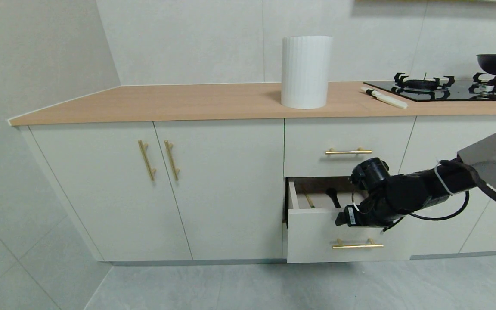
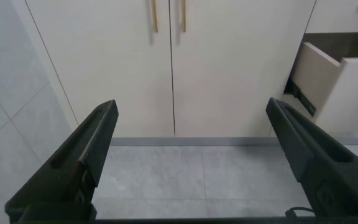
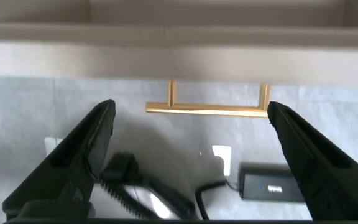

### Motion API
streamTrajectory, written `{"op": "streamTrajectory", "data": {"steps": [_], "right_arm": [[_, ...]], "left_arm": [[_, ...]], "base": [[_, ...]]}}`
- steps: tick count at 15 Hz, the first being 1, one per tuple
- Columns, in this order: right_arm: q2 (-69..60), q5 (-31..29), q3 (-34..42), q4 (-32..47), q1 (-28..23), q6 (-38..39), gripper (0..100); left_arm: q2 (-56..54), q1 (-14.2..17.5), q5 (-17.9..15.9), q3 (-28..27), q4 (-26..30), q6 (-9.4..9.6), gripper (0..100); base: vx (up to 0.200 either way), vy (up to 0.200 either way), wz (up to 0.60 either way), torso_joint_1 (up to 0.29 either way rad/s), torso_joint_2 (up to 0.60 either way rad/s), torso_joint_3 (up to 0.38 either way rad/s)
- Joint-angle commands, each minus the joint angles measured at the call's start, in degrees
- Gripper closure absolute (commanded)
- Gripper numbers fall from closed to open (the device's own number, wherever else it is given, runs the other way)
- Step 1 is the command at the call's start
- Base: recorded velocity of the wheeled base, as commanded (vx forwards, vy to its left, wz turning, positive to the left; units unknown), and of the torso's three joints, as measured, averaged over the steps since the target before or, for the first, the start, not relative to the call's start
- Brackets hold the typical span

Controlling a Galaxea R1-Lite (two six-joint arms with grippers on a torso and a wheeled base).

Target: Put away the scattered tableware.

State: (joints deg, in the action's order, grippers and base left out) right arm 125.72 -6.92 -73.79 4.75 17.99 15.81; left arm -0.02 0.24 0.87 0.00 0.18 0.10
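1. The counter runs well above the right end effector. It carries a tall white ribbed canister up and slightly to the robot's left of that end effector.
2. The open drawer is the middle of three. The right end effector hangs at its front panel, just above the gold handle. In the right wrist view that handle lies across the gap of the right end effector, with floor beyond it.
3. The right end effector is spread wide and holds nothing.
4. The left end effector is also wide open and empty. It is low, facing the floor and the cabinet doors, with the open drawer off to its side.
5. The cream utensil is the piece left out. It lies on the counter by the hob, well above the right end effector and a little to the robot's right of it.
6. Its long axis runs diagonally, from the hob's near corner out toward the counter's front edge.
7. Inside the drawer, just behind the right end effector, lie a dark utensil and a wooden-handled one.
8. The right arm looks much the nearer to the cream utensil. The coming move probably calls for a push with the right end effector to shut the open drawer.
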Motion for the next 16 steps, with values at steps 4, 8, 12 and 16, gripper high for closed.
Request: {"op": "streamTrajectory", "data": {"steps": [4,8,12,16], "right_arm": [[7.17,-0.81,-4.08,-8.18,-0.42,-0.08,0],[9.89,-0.90,-3.64,-17.76,-1.03,0.18,0],[14.38,-4.15,-3.64,-27.43,-1.82,0.54,0],[17.80,-7.14,-3.99,-36.57,-3.49,0.45,0]], "left_arm": [[0.02,0.02,0.01,0.00,-0.01,-0.01,0],[0.02,0.02,0.01,0.00,-0.01,-0.01,0],[0.02,0.02,0.01,0.00,-0.01,-0.01,0],[0.02,0.02,0.01,0.00,-0.01,-0.01,0]], "base": [[0.000,0.000,0.00,0.000,0.00,0.000],[0.000,0.000,0.00,0.000,0.00,0.000],[0.000,0.000,0.00,0.000,0.00,0.000],[0.000,0.000,0.00,0.000,0.00,0.000]]}}
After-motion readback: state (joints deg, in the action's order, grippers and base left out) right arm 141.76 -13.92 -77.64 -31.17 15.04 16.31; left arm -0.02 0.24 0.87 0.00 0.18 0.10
